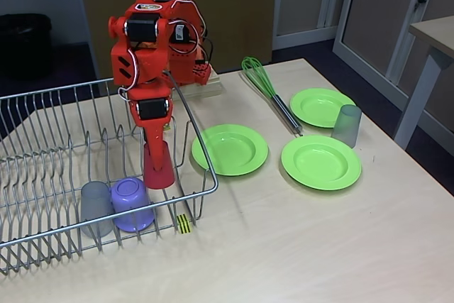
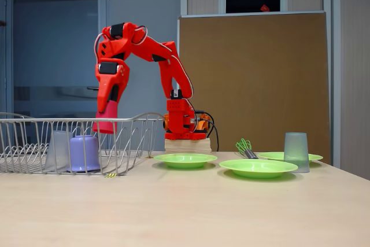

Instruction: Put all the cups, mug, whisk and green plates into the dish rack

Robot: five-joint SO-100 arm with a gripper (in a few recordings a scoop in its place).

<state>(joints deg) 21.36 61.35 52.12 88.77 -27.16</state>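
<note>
A: From above, what does the gripper (image 1: 157,164) hold?
B: A short opaque red cup (image 1: 159,168), clamped, inside the dish rack (image 1: 42,168) beside the lilac mug (image 1: 132,204).
A: From the side?
B: The red cup (image 2: 104,123) hangs above the dish rack (image 2: 133,137) floor.

Site: I read this as an office or lab room | pale wood-laminate table (image 1: 298,246) | second desk (image 1: 434,33) at right | dark carpet (image 1: 57,69) | brown pinboard (image 2: 254,79) | glazed partition (image 2: 55,44).
</note>
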